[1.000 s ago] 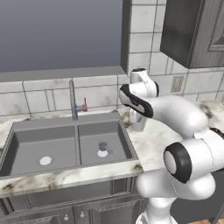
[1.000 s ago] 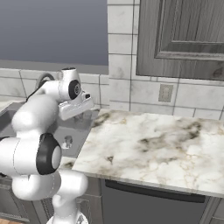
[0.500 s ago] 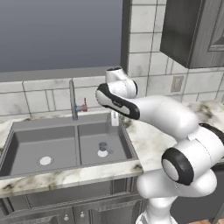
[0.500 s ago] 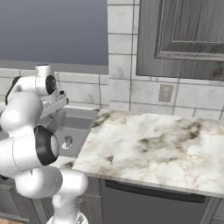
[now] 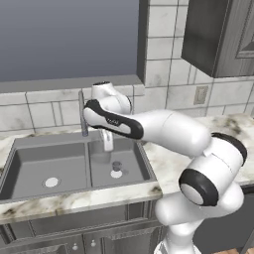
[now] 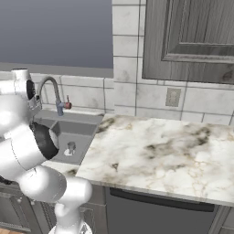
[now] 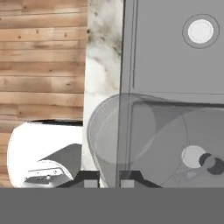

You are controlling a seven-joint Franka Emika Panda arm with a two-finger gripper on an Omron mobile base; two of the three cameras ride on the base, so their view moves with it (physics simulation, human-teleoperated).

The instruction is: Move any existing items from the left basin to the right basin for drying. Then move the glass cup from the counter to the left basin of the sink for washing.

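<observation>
My gripper (image 5: 106, 134) is shut on the glass cup (image 5: 107, 142), a pale translucent tumbler hanging upright over the right basin (image 5: 130, 159), close to the divider. In the hand view the glass cup (image 7: 140, 140) sits between my gripper's (image 7: 108, 180) dark tips, above the right basin and the sink's front edge. The small dark grey piece (image 5: 116, 166) stands beside the right basin's drain (image 7: 192, 156), where the hand view also shows that dark piece (image 7: 212, 164). The left basin (image 5: 34, 163) holds just its pale drain (image 5: 51, 182). The counter (image 6: 155, 151) stretches right of the sink (image 6: 84, 130).
The thin grey faucet (image 5: 82, 116) rises behind the divider, just left of the cup, with small red and blue taps (image 6: 64, 105) at its base. A tiled wall and window sill stand behind the sink. Dark cabinets (image 6: 187, 41) hang above the counter.
The arm has swung left from the counter's edge, carrying the glass cup across the right basin toward the divider. The dark piece has stayed on the right drain.
</observation>
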